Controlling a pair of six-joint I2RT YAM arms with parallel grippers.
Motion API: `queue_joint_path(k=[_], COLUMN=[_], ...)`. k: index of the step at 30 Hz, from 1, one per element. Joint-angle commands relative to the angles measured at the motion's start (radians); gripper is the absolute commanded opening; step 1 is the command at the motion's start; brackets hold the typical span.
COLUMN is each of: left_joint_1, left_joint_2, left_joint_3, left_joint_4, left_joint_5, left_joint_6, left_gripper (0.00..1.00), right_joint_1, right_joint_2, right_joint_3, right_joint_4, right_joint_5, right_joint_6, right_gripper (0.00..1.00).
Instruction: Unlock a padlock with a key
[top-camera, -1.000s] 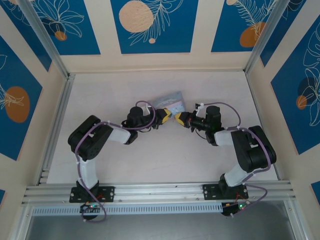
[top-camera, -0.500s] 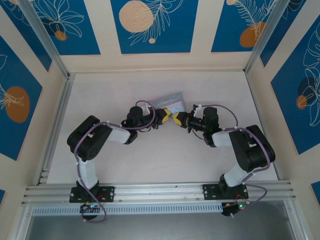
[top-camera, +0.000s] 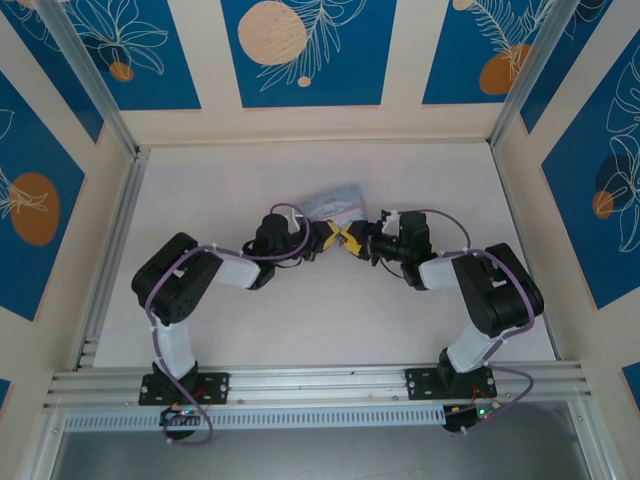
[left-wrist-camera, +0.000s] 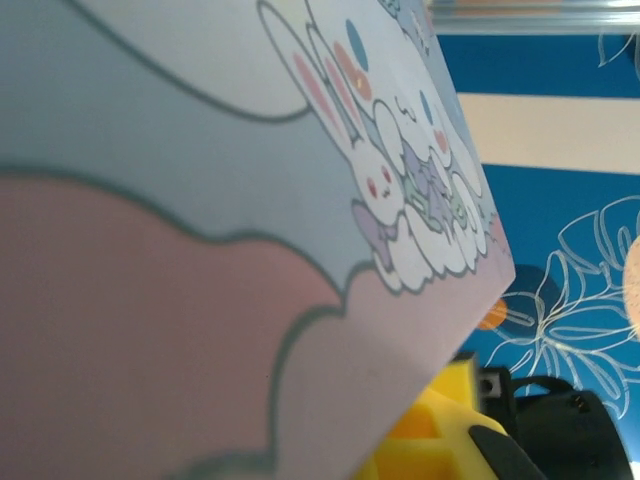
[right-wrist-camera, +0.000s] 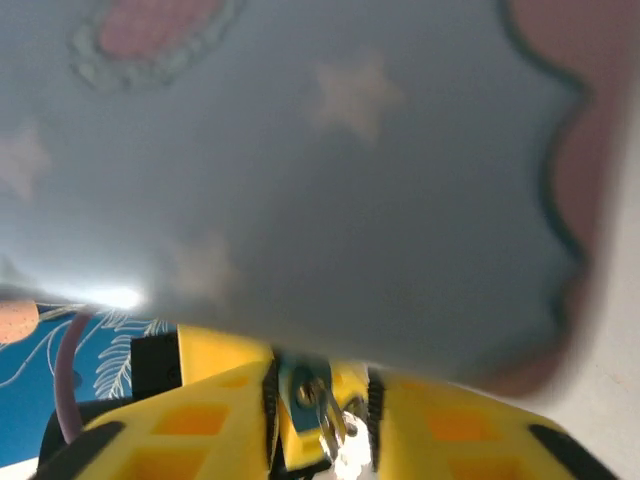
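Tips of the left gripper and the right gripper meet nose to nose over the middle of the table, just on the near side of the tin, whose long edge runs roughly left to right. Seen from the right wrist, the padlock lies straight ahead of the right gripper, in the gap between its 2 yellow fingers and just under the tin's edge. It reads as a small bluish metal block, slightly blurred. Just beside it, lower in that view, is a bright silvery piece that I take for the key; blur hides its long axis and whether it is seated in the lock. The right gripper's jaws stand narrowly apart with that metal between them, and I cannot tell if the pads touch it. The left gripper is closed and appears to pinch the padlock from the left. Both arms are equally near, so turning the key would likely fall to the right one, working along that left-right line while the left one steadies the lock.
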Motion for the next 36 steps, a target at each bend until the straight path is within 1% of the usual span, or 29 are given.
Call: queue_joint_path(k=[1, 5, 7, 11, 13, 15, 17, 19, 24, 26, 29, 32, 36], left_joint_1=[-0.027, -0.023, -0.020, -0.012, -0.010, -0.009, -0.007, -0.006, -0.003, -0.002, 0.001, 0.004, 0.007], left_joint_2=[-0.048, -0.045, -0.048, -0.051, -0.051, -0.054, -0.058, -0.063, -0.074, -0.078, -0.084, -0.092, -0.106], left_joint_3=[-0.004, 0.006, 0.006, 0.015, 0.022, 0.031, 0.045, 0.059, 0.097, 0.115, 0.137, 0.154, 0.170], left_joint_4=[-0.025, -0.068, -0.087, -0.130, -0.151, -0.181, -0.221, -0.266, -0.386, -0.440, -0.498, -0.545, -0.592], left_joint_5=[0.028, 0.012, 0.004, 0.007, 0.015, 0.028, 0.041, 0.054, 0.089, 0.104, 0.121, 0.136, 0.150], left_joint_6=[0.072, 0.092, 0.102, 0.118, 0.124, 0.129, 0.136, 0.141, 0.141, 0.140, 0.133, 0.135, 0.147], left_gripper=[0.00, 0.00, 0.00, 0.00, 0.00, 0.00, 0.00, 0.00, 0.00, 0.00, 0.00, 0.00, 0.00], right_joint_1=[-0.018, -0.044, -0.051, -0.054, -0.041, -0.024, 0.004, 0.035, 0.147, 0.200, 0.254, 0.288, 0.314], right_joint_2=[-0.057, -0.154, -0.215, -0.350, -0.401, -0.435, -0.454, -0.459, -0.420, -0.386, -0.337, -0.292, -0.246], right_joint_3=[-0.016, -0.034, -0.033, 0.004, 0.044, 0.087, 0.121, 0.147, 0.205, 0.234, 0.265, 0.289, 0.314], right_joint_4=[-0.074, -0.235, -0.344, -0.651, -0.816, -0.944, -1.034, -1.083, -1.135, -1.149, -1.147, -1.139, -1.131], right_joint_5=[-0.002, -0.007, -0.004, 0.042, 0.093, 0.166, 0.244, 0.315, 0.468, 0.541, 0.622, 0.681, 0.726], right_joint_6=[-0.053, -0.134, -0.192, -0.367, -0.472, -0.589, -0.699, -0.785, -0.962, -1.024, -1.086, -1.131, -1.175], right_gripper=[0.53, 0.74, 0.81, 0.82, 0.81, 0.78, 0.73, 0.68, 0.56, 0.54, 0.53, 0.52, 0.49])
